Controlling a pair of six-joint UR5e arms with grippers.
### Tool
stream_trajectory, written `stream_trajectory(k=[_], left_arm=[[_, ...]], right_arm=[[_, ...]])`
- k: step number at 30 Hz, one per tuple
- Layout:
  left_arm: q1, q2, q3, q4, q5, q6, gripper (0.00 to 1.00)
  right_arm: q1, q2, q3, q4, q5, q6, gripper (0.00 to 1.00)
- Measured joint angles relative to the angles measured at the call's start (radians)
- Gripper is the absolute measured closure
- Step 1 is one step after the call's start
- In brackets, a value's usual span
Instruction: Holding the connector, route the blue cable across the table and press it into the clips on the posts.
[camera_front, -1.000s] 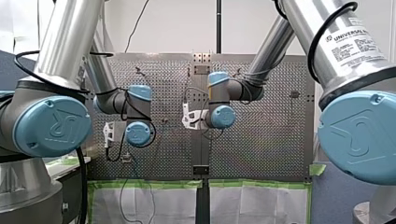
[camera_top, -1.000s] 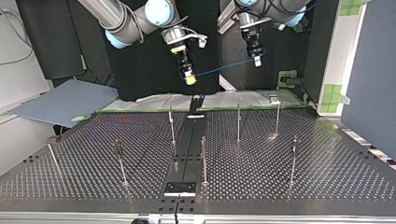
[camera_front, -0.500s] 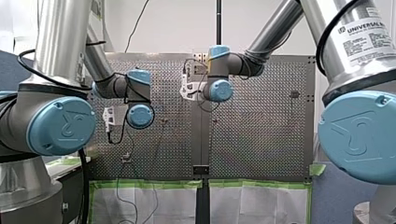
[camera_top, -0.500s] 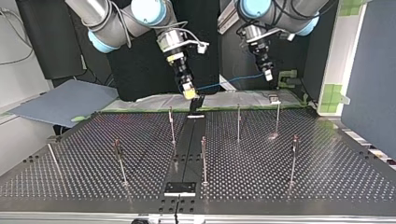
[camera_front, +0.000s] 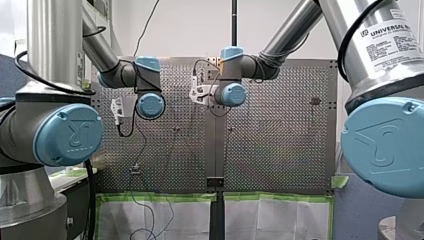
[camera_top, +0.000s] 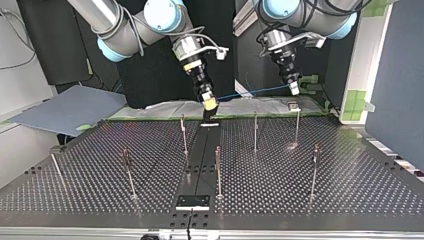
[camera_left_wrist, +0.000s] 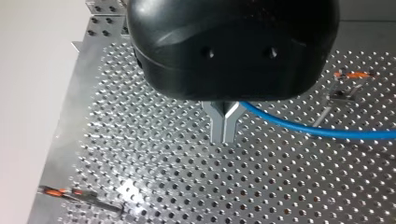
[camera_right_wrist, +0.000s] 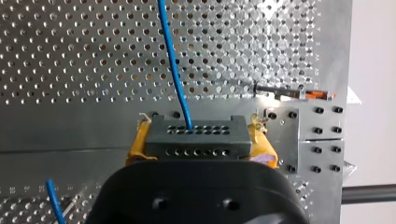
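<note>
Blue cable (camera_top: 250, 93) over perforated table (camera_top: 350, 190): a taut blue span from my right claw (camera_top: 210, 104) across to my left claw (camera_top: 295, 90). It hangs above the table's far edge and is in no clip yet.
Arms: both have moved out along the table in the last second. In the top view the claws sit clearly lower in the picture and closer to the post tops than they did.
Posts (camera_top: 255, 131): upright. One stands below the span between the two claws, and another is almost straight beneath my left claw.
Right claw: closed, with its yellow pads (camera_right_wrist: 135, 147) clamped on either side of the connector (camera_right_wrist: 195, 135).
Left claw: its metal fingers (camera_left_wrist: 217, 126) are pinched together, and the cable leaves sideways from their root. I judge it gripped there.
Connector: a dark block with rows of holes, held between the right claw's pads. The cable leaves its face and runs straight ahead.
Clip (camera_right_wrist: 314, 95): orange-tipped, on a post ahead of the right claw and off to one side, with no cable in it.
Meaning: the move has carried the span along the table, so the approach looks nearly done, but pressing has not begun. The next move likely calls for lowering the line onto a clip while keeping it taut.
</note>
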Motion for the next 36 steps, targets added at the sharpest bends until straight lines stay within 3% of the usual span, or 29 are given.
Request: stream_trajectory(k=[5, 12, 19, 27, 36], left_arm=[[0.006, 0.043, 0.003, -0.038, 0.021, 0.000, 0.98], [0.029, 0.104, 0.029, -0.053, 0.025, -0.019, 0.98], [0.049, 0.155, 0.069, -0.066, 0.023, -0.032, 0.98], [0.074, 0.111, 0.131, -0.066, 0.037, -0.037, 0.98], [0.122, 0.094, 0.163, -0.062, 0.087, -0.045, 0.98]], right_arm=[[0.008, 0.004, -0.040, 0.023, -0.010, 0.003, 1.00], [0.027, 0.005, -0.108, 0.081, -0.052, 0.028, 1.00], [0.038, 0.005, -0.168, 0.139, -0.060, 0.038, 1.00], [0.039, 0.009, -0.237, 0.187, -0.065, 0.062, 1.00], [0.043, 0.052, -0.317, 0.262, -0.066, 0.064, 1.00]])
